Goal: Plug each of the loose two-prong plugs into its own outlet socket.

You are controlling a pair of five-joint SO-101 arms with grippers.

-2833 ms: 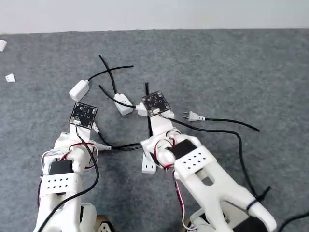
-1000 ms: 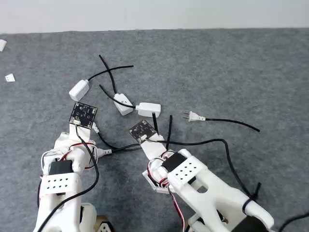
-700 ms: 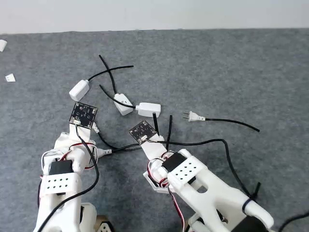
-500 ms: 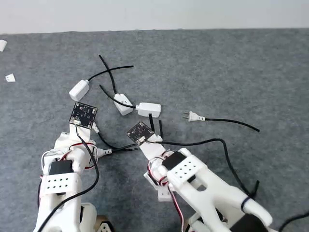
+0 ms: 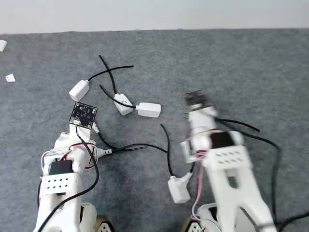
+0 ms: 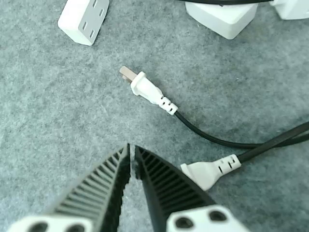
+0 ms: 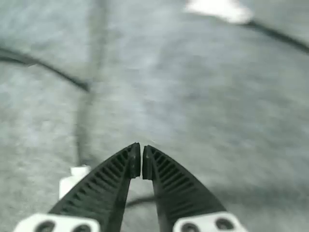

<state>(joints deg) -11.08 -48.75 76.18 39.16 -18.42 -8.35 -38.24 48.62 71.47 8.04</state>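
Grey carpet (image 5: 251, 67) runs back to a plain white wall (image 5: 154, 14).

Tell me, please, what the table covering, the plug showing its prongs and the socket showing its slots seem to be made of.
Table covering: probably grey felt or low-pile carpet, matte, with a fuzzy mottled fibre texture.
Plug: white moulded plastic, slightly glossy, with a ribbed grip; its prongs look like dull metal.
Socket: hard white plastic, smooth, with rounded edges.
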